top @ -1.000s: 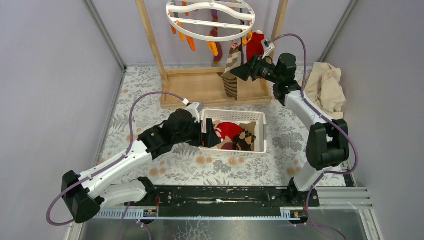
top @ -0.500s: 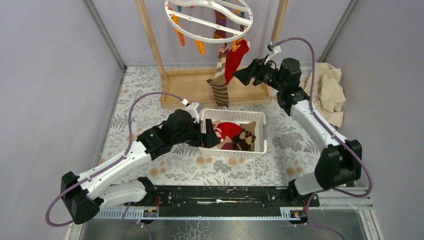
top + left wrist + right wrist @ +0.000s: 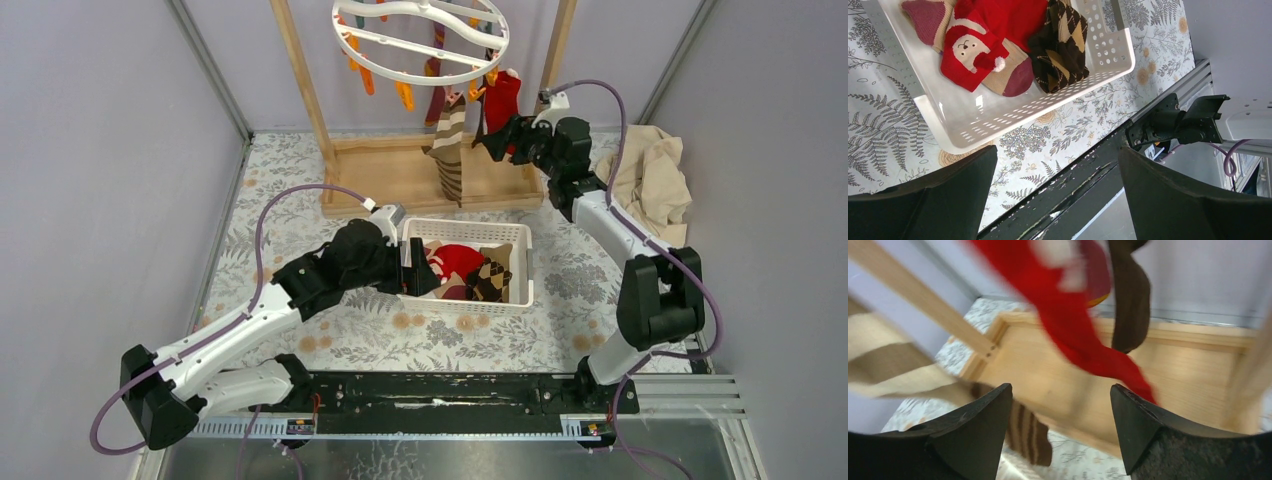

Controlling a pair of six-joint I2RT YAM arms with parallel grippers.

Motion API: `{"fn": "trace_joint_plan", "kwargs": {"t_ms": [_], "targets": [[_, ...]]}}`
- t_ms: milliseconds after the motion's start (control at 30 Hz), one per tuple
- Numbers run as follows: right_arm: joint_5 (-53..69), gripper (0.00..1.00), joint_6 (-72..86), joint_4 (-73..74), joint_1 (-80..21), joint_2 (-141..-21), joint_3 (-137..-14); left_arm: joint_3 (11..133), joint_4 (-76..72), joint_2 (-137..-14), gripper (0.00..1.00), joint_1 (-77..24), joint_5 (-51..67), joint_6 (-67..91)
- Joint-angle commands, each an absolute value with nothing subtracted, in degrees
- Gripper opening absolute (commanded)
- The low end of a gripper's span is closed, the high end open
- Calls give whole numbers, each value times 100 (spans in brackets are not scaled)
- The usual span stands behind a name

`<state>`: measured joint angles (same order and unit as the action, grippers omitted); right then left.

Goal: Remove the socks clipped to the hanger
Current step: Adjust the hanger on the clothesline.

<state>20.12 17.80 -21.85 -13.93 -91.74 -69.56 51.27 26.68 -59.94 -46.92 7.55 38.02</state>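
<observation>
The right end effector is spread wide and grips nothing. A red sock hangs just ahead of and above its fingers, hanging from the hanger overhead. A dark brown sock hangs beside the red one, and a brown-striped sock hangs past the opposite finger. The left end effector is fully spread and empty, well above the table. The white basket sits just ahead of it, holding a red Santa sock and an argyle sock.
</observation>
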Motion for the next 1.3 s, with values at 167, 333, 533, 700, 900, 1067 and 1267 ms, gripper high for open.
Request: {"fn": "trace_joint_plan", "kwargs": {"t_ms": [167, 333, 533, 700, 900, 1067, 1267], "targets": [[1910, 80, 1915, -3324, -779, -9642, -7502, 5264, 2691, -5956, 99, -4734, 666, 3687], [3018, 80, 2235, -3532, -747, -10224, -8100, 5334, 2702, -6077, 99, -4737, 668, 3639], [3318, 78, 2502, -3814, -765, -10261, -7992, 5353, 2725, -6135, 99, -4737, 661, 3618], [3185, 76, 2505, -3978, -765, -9938, -7503, 5327, 2729, -6126, 99, -4735, 677, 3629], [3685, 73, 2697, -4115, -776, -9905, -7441, 5349, 2725, -6162, 99, -4737, 702, 3631], [3879, 71, 2722, -4132, -778, -9835, -7397, 5337, 2686, -6187, 99, -4737, 711, 3647], [4084, 71, 2627, -4044, -782, -9540, -7149, 5301, 2631, -6222, 99, -4735, 746, 3650]]}}
